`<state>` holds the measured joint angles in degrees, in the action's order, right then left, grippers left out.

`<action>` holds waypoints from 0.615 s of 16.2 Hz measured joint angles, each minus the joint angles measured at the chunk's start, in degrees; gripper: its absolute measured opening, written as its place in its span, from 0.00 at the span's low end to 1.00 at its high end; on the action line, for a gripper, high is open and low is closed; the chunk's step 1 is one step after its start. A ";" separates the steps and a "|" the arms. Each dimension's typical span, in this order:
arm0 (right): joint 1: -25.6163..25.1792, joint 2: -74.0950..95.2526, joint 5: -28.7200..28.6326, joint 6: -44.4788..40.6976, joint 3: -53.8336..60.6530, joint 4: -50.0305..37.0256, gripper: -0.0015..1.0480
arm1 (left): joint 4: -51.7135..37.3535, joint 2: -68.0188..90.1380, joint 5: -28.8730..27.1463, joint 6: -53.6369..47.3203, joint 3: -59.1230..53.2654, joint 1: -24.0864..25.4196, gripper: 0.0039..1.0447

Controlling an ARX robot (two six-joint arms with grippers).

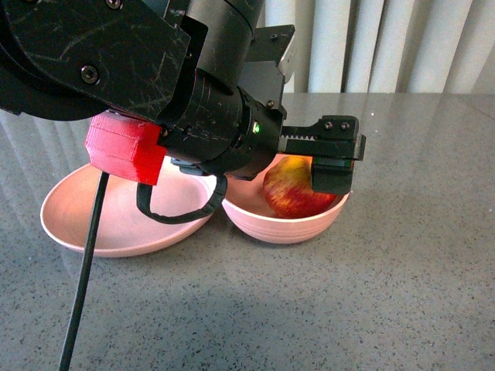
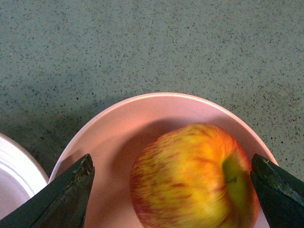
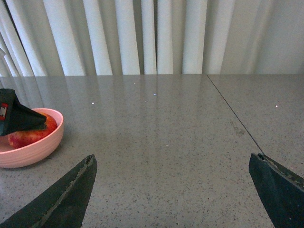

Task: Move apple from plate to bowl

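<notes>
The red and yellow apple (image 1: 292,189) lies inside the deep pink bowl (image 1: 286,224), just right of the shallow pink plate (image 1: 116,216), which holds nothing. My left gripper (image 1: 334,166) hovers over the bowl, open, with its jaws spread on either side of the apple (image 2: 192,178) and a little apart from it. In the left wrist view the bowl's rim (image 2: 156,97) curves around the fruit and a sliver of the plate (image 2: 14,175) shows at the edge. My right gripper (image 3: 173,190) is open over bare table, far from the bowl (image 3: 28,147).
The grey speckled table (image 1: 402,294) extends in front and to the right. White curtains (image 3: 142,33) hang behind the table's far edge. A black cable (image 1: 85,270) hangs from the left arm across the plate's front.
</notes>
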<state>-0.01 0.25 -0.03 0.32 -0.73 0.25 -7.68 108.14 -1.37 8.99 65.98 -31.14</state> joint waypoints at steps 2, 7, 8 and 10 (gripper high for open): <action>0.00 0.00 0.00 0.02 0.00 0.02 0.94 | -0.33 -1.99 0.04 0.09 -0.15 0.72 0.94; 0.00 0.00 0.02 0.00 0.00 0.00 0.94 | -4.42 -15.28 -0.52 0.81 -3.58 3.93 0.94; 0.00 0.00 0.02 0.00 0.00 0.00 0.94 | -6.08 -18.16 -2.32 -0.24 -5.33 4.46 0.94; 0.00 0.00 0.00 0.00 0.00 0.02 0.94 | -8.31 -25.16 -3.72 -1.77 -9.57 6.14 0.94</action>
<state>-0.01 0.25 -0.03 0.32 -0.73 0.27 -15.99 82.98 -5.08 7.22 56.40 -24.99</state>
